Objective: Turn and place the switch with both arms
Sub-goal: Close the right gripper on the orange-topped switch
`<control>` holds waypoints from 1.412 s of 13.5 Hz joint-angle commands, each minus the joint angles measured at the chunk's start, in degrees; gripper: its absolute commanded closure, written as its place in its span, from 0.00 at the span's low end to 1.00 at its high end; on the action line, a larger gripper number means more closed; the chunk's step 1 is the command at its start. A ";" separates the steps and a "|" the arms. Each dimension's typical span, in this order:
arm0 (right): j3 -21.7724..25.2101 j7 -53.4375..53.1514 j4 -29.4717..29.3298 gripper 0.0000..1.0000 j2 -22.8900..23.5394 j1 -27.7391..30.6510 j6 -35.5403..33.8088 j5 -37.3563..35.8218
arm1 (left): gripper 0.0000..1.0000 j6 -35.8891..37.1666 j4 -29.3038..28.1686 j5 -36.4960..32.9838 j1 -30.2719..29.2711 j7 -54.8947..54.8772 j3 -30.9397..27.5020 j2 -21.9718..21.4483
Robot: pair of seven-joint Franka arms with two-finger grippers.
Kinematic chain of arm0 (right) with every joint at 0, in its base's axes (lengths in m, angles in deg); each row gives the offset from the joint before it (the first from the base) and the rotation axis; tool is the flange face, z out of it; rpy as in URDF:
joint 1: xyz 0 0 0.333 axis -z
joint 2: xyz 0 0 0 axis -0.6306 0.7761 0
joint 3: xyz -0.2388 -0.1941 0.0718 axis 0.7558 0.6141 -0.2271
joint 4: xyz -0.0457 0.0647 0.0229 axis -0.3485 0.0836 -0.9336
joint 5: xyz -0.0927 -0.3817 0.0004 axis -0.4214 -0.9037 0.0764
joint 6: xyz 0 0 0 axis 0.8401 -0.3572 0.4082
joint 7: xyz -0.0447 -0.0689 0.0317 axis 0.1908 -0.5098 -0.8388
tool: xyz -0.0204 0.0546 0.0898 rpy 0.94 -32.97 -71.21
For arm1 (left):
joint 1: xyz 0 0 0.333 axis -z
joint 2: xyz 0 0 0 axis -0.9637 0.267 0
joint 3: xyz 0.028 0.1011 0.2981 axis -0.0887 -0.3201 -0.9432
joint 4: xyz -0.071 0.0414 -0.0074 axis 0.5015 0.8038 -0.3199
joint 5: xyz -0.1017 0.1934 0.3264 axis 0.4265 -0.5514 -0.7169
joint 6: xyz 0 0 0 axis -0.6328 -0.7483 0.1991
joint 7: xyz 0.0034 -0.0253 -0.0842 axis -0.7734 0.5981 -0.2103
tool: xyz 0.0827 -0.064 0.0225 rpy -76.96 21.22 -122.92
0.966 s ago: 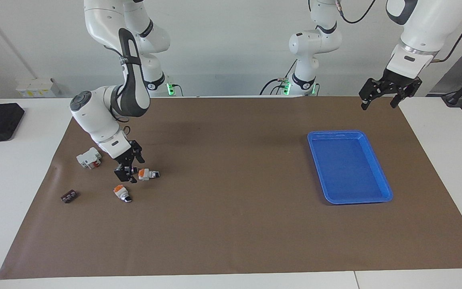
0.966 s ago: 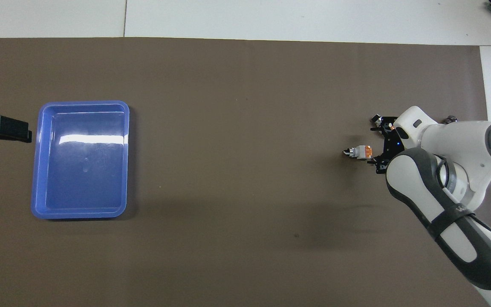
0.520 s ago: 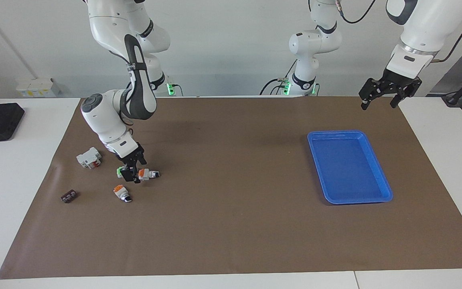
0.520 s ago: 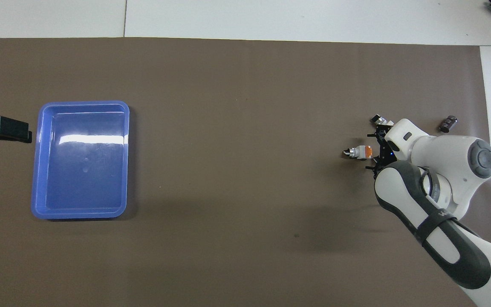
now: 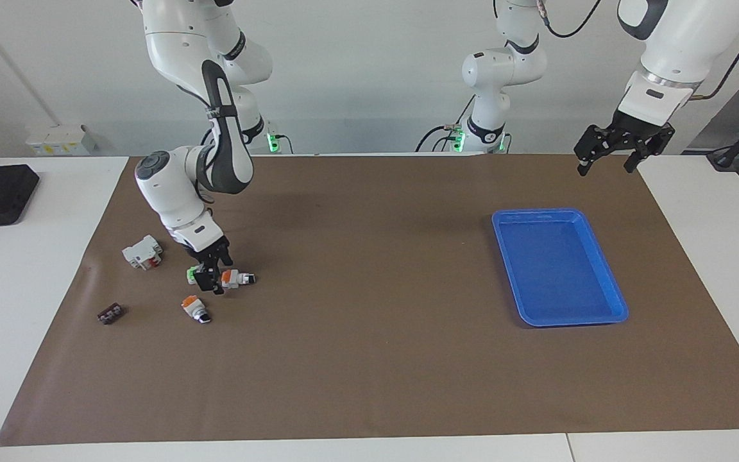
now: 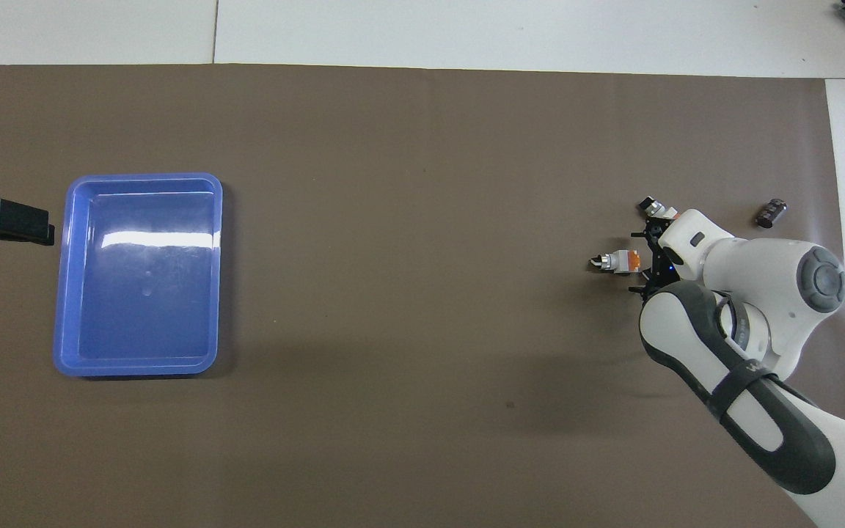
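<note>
Boxy orange-white-black switch [image 5: 237, 278] on matte brown paper, open right jaws beside it, left jaws open

Facing view: looking down from high, facing the robots.
Overhead view: looking steeply down above robots.
Shared: both are seeing the brown mat [image 5: 369, 359] and blue tray [image 6: 63, 293].

Orange, white and black switch [image 5: 237, 278]; plain blue tray [image 5: 607, 273]; brown mat [image 5: 369, 359]; white table [image 5: 23, 269].

right hand [image 5: 208, 280] shifted toward the switch's [image 5: 236, 278] orange end | green-ended switch [image 5: 191, 275] uncovered
</note>
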 commanded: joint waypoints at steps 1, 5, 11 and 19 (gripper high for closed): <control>-0.19 -0.92 0.61 0.03 0.42 -1.23 1.60 0.59 | 0.00 0.30 -1.45 -0.18 -0.51 0.03 0.26 -1.39; -0.19 0.21 0.61 0.04 0.59 -0.80 1.78 0.68 | 0.00 0.92 -1.45 -0.18 0.11 0.03 0.35 -1.48; -0.19 -0.31 0.61 0.27 0.59 -0.97 1.78 0.68 | 0.00 1.01 -1.45 -0.18 -1.03 0.03 0.26 -1.48; -0.19 3.81 -3.15 1.00 -1.95 -1.23 -9.16 -0.02 | 0.00 0.83 -1.45 -0.18 -1.30 -0.05 0.26 -1.48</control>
